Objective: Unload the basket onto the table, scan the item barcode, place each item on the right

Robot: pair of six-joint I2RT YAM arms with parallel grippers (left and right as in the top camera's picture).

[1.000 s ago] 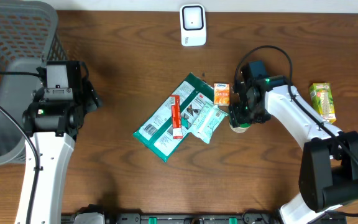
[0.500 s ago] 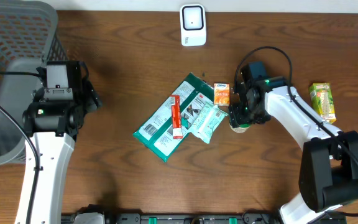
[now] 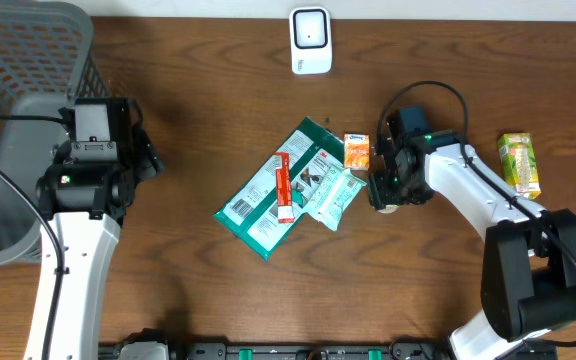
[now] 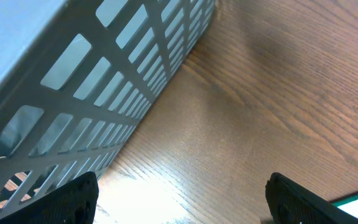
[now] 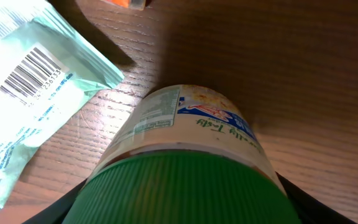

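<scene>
A cream-labelled jar (image 5: 191,121) with a ribbed green lid stands between my right gripper's fingers, and both black fingers press against the lid's sides. My right gripper (image 3: 387,188) sits right of the pile of packets at the table's middle and hides most of the jar from above. The white barcode scanner (image 3: 310,41) stands at the far edge. At the left my left gripper (image 4: 179,202) hangs open over bare wood, beside the grey basket (image 4: 98,81), holding nothing.
A green packet (image 3: 268,195) carries a red tube (image 3: 284,188). A pale barcoded wipes packet (image 5: 23,106) lies just left of the jar, with a small orange packet (image 3: 357,151) behind it. A juice box (image 3: 519,163) lies at the right. The grey basket (image 3: 13,130) fills the left edge.
My right gripper's fingers have drawn in onto the jar's lid, and the right wrist has shifted slightly toward the near edge. The left arm has not moved.
</scene>
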